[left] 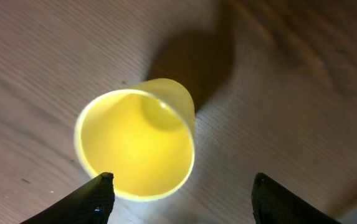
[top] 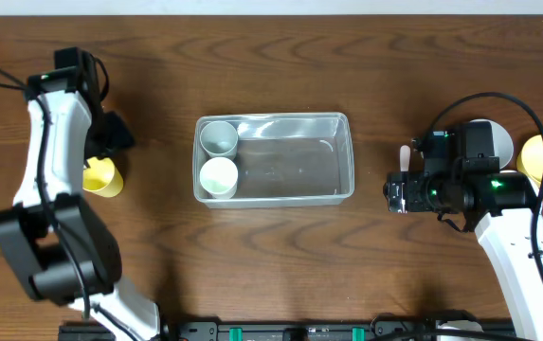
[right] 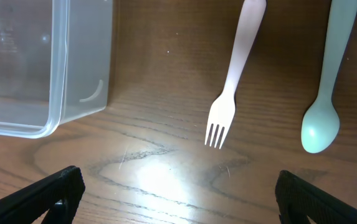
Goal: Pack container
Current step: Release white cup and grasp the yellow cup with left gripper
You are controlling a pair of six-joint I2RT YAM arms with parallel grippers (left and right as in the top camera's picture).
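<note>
Dark wooden table (top: 271, 38) bears the container (top: 299, 172); left jaws, by a yellow cup (left: 134, 146), and right jaws stand open.

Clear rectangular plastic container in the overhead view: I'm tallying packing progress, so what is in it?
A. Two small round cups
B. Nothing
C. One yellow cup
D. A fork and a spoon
A: a pale green cup and a whitish cup sit at the left end of the clear plastic container.

Overhead view even, sharp. Left wrist view soft, washed out; round yellow plastic cup (left: 134, 146) throws a dark shadow up-right. Right wrist view: white glare on brown wooden table (right: 159, 171) just below the tines of the pale pink plastic fork (right: 231, 93).
</note>
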